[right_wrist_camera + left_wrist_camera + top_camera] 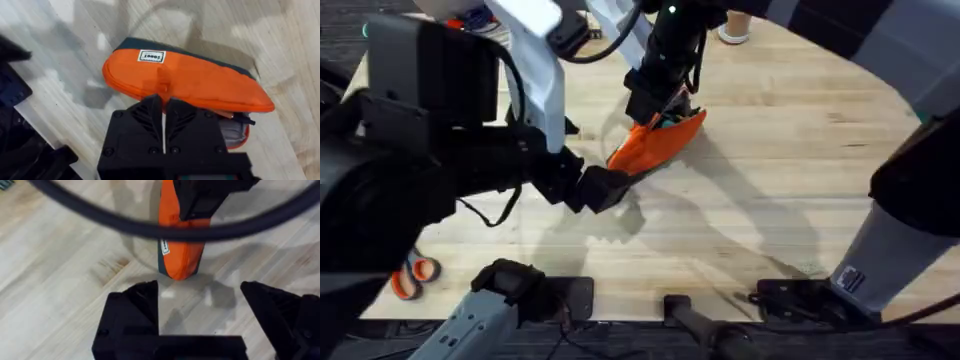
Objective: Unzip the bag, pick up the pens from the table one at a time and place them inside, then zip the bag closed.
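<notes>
We start at the orange pencil pouch (190,82), which lies on its side near the middle of the desk (760,190), its navy underside showing along one edge and a small white label near one end. At the other end the zipper mouth looks partly open: we can see grey lining and something slim and dark at the gap, though we cannot say for sure that it is a pen. So we judge the step in hand to be working the zipper, probably closing it.

The right gripper (163,112) sits right over the pouch's zipper edge with its fingers pressed together, and a small orange tab, likely the zipper pull, rises just in front of them. Whether the pull is actually pinched we cannot tell. The left gripper (200,307) hovers spread wide just short of the pouch's near end, touching nothing.

To do this well, we would have the left gripper close on that near end first and pin it down, since soft fabric will simply slide or bunch if only one end is pulled. Then the right gripper should draw the pull along the line of the zipper, low and straight, not upward, so the pouch stays flat. We should watch that lining or contents do not catch in the teeth.

At the desk's near left corner lie orange-handled scissors (410,277), well apart.
</notes>
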Controlling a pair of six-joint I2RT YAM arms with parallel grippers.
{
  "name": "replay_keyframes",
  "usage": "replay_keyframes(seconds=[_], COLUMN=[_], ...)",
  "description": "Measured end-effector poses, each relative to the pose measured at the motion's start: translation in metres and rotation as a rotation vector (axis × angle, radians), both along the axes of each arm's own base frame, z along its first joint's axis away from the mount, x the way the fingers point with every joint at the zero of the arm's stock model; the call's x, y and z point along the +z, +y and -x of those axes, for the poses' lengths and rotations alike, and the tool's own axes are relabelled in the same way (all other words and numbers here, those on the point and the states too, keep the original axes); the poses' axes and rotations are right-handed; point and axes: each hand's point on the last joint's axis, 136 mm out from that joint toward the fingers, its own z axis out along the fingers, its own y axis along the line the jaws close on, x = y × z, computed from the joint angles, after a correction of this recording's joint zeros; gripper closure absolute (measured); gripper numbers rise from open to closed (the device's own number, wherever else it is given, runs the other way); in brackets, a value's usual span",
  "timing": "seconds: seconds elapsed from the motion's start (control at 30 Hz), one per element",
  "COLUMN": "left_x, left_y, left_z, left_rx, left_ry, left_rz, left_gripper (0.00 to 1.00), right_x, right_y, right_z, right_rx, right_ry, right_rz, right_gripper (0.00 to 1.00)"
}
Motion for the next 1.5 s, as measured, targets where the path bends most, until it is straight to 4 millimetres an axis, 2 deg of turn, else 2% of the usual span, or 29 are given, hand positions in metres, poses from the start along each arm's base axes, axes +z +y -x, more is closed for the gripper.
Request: replay_keyframes(seconds=[0.17,0.47,0.93,1.27,1.37,1.5], left_x=[-0.012,-0.006,-0.040,-0.072,-0.079,-0.078], left_y=[0.007,0.016,0.017,0.006,0.006,0.007], left_z=[-0.003,-0.006,0.012,0.032,0.032,0.023], left_rx=[-0.010,-0.086,-0.215,-0.372,-0.399,-0.428], left_ry=[0.011,-0.057,-0.151,-0.236,-0.273,-0.352], left_rz=[0.052,0.140,0.328,0.298,0.278,0.241], left_gripper=[0.008,0.008,0.008,0.008,0.008,0.007], right_x=[0.000,0.000,0.000,0.000,0.000,0.000], right_y=[0.000,0.000,0.000,0.000,0.000,0.000], right_z=[0.000,0.000,0.000,0.000,0.000,0.000], right_rx=[0.000,0.000,0.000,0.000,0.000,0.000], right_ry=[0.000,0.000,0.000,0.000,0.000,0.000], right_rz=[0.000,0.000,0.000,0.000,0.000,0.000], right_gripper=[0.970,0.970,0.970,0.970,0.970,0.970])
